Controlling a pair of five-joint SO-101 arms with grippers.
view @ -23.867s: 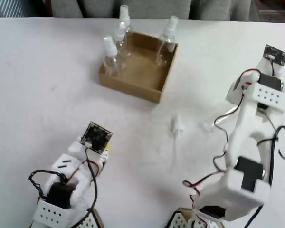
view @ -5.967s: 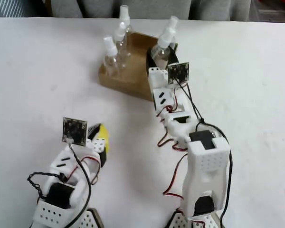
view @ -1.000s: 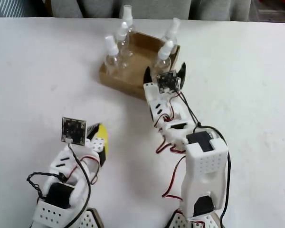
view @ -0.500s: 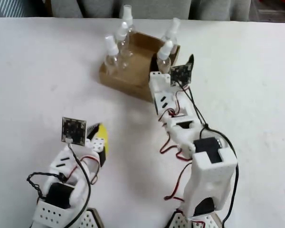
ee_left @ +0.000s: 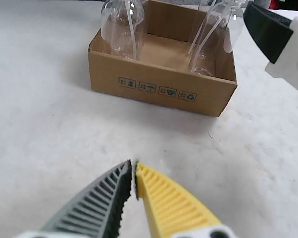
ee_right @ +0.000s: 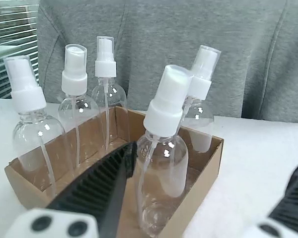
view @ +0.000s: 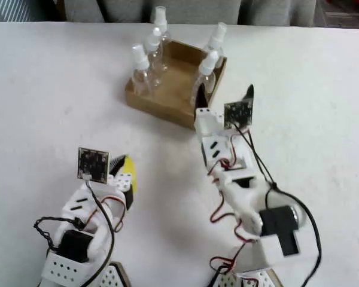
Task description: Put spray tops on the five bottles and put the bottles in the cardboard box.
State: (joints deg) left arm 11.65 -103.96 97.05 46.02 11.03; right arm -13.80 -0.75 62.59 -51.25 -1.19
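Note:
The cardboard box stands at the table's far middle, with several clear bottles upright in it, each with a white spray top. The nearest bottle is in the box's near right corner. My right gripper is open and empty, just in front of that corner, clear of the bottle; its black fingers frame the right wrist view. My left gripper rests shut with nothing in it over the near left of the table, and its grey and yellow fingers point at the box.
White tabletop lies all around the box. Grey cloth-covered seating stands behind the far edge. The right arm's body stretches from the near edge up to the box's right front.
My right gripper has drawn back from the box and shifted right, leaving the near right bottle standing inside. The left arm has stayed still.

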